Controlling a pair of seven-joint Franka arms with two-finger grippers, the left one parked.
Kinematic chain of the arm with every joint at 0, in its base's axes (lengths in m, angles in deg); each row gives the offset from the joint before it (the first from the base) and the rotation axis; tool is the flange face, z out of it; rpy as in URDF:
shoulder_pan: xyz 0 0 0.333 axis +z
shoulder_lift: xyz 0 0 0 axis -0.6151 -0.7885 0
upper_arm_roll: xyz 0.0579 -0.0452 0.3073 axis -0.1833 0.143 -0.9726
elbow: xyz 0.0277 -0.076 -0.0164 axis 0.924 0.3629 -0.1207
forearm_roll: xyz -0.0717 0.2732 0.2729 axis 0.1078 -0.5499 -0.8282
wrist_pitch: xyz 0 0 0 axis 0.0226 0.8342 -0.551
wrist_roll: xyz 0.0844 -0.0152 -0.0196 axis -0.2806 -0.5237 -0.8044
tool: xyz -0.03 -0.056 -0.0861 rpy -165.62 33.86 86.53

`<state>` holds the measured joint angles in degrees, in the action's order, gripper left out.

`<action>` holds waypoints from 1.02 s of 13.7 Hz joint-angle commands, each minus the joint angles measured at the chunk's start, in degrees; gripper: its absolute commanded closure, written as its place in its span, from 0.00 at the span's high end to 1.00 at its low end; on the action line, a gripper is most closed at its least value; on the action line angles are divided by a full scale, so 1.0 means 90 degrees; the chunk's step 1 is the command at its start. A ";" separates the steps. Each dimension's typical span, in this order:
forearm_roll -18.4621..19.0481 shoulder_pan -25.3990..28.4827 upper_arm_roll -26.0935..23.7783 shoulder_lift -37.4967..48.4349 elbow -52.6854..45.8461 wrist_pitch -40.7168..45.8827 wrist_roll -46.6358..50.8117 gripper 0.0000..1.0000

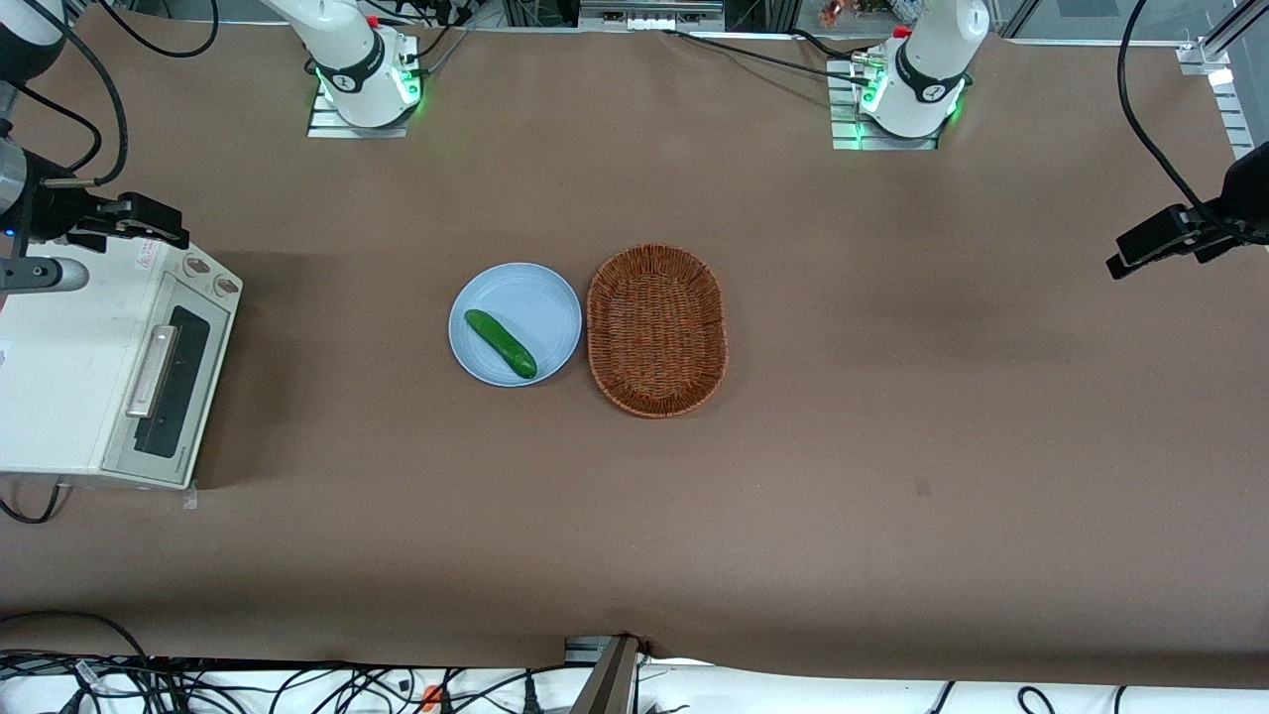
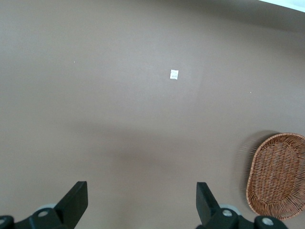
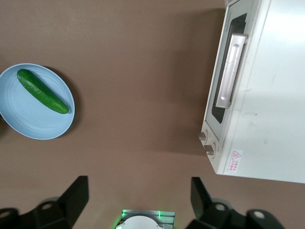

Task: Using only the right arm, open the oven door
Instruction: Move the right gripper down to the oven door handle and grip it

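The cream-white oven (image 1: pixel 59 377) stands at the working arm's end of the table. Its oven door (image 1: pixel 183 392) is shut, with the silver bar handle (image 1: pixel 151 370) across the dark window. Two knobs (image 1: pixel 198 266) sit on the panel beside the door, farther from the front camera. My right arm's gripper (image 1: pixel 164 226) hangs open and empty above the oven's knob-end corner, apart from the handle. In the right wrist view the open gripper (image 3: pixel 140 191) looks down on bare table beside the oven (image 3: pixel 271 95), its door (image 3: pixel 217 112), its handle (image 3: pixel 230 71) and its red-and-white sticker (image 3: pixel 236 156).
A light blue plate (image 1: pixel 550 297) holding a green cucumber (image 1: pixel 501 343) lies mid-table, beside a wicker basket (image 1: pixel 656 329). Brown table stretches between the oven door and the plate. The arm bases (image 1: pixel 362 74) stand at the table edge farthest from the front camera.
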<state>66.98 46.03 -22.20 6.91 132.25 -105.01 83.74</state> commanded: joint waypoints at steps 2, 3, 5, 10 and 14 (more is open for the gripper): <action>0.0114 0.0215 -0.0015 -0.0231 0.0021 0.0106 0.0004 0.53; 0.0114 0.0255 -0.0015 -0.0309 0.0021 0.0106 0.0013 0.42; 0.0114 0.0323 -0.0015 -0.0524 0.0031 0.0106 0.0014 0.25; 0.0522 0.0567 -0.0015 -0.1061 0.0031 -0.0001 0.0013 0.00; 0.1235 0.0694 -0.0015 -0.1559 0.0041 -0.0381 0.0004 0.00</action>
<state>75.51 52.06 -22.31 -5.45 132.71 -107.15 83.74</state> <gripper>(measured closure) 0.991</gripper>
